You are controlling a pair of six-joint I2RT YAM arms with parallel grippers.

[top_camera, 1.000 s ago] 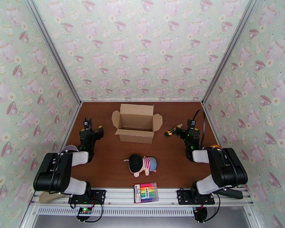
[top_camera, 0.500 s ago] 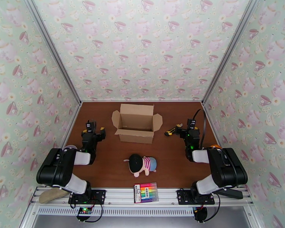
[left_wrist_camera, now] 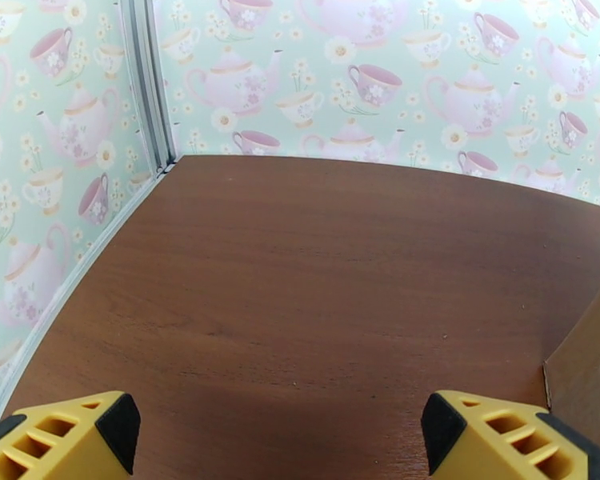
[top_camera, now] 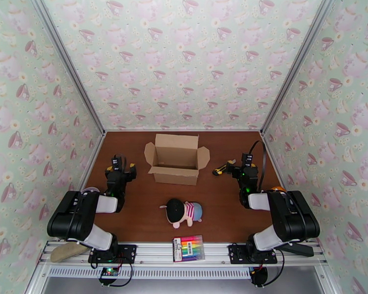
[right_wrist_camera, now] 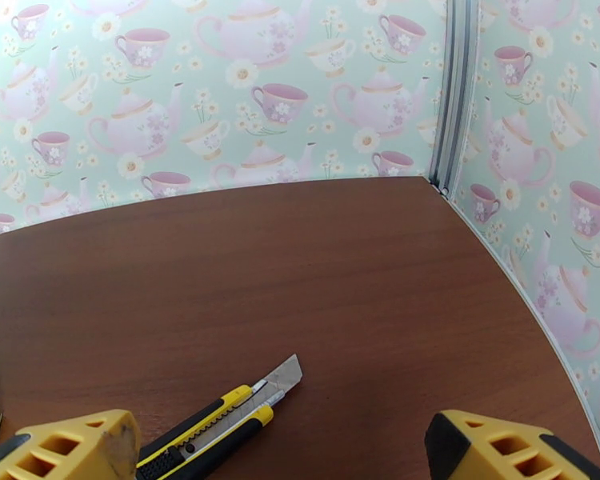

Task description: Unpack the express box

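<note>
With the tan cardboard express box [top_camera: 176, 162] open-flapped and seemingly empty, the left gripper [top_camera: 122, 166] and right gripper [top_camera: 237, 167], fingers apart and holding nothing, probably need only retract.

Walls papered in pale green teapot-and-teacup print [top_camera: 184, 55] (aluminium struts at the corners) enclose a brown wood-grain table [top_camera: 140, 211].

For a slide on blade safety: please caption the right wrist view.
Open right tool above the brown table, yellow-and-black utility knife lying below, blade exposed.

Brown table [top_camera: 140, 214] carries the express box [top_camera: 175, 176] (flaps open), plush doll [top_camera: 183, 212] and utility knife [top_camera: 222, 168]
</note>
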